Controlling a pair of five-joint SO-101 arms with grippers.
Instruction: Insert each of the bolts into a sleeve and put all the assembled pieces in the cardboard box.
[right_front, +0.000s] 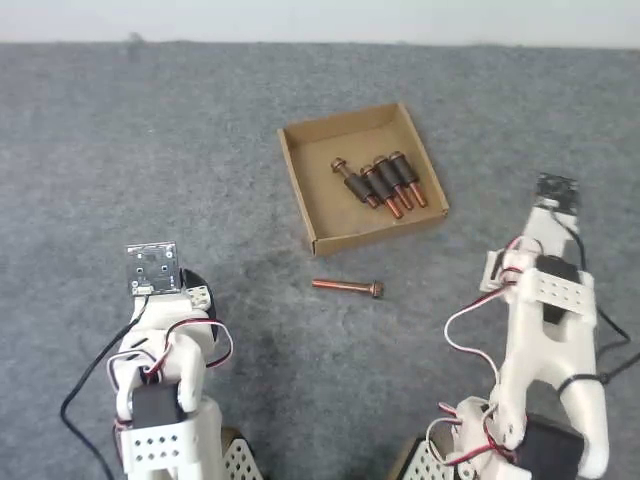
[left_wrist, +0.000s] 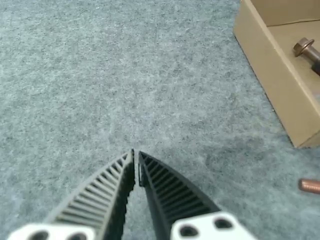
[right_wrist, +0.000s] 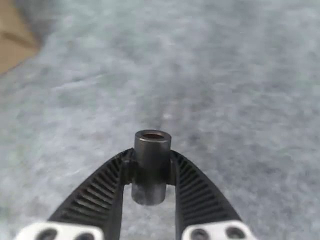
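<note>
Bolt lies loose at mid-frame on the grey tabletop, just below the cardboard box, which holds apparently four assembled pieces. Right claw grips a sleeve; left claw is pinched together, empty.

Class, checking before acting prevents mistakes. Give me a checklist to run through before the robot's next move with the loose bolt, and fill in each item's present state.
1. Sleeve held firmly: ok, clamped between the right gripper's fingers.
2. Sleeve's bore free: ok, the open end shows no bolt inside.
3. Bolt free to pick: ok, it lies alone on the carpet, just outside the box.
4. Left gripper ready to take the bolt: not ok, it is shut and empty.
5. Room in the box: ok, four assembled pieces lie in a row, with bare floor beside them.
6. Bolt lined up with sleeve: not ok, they are far apart.
</note>
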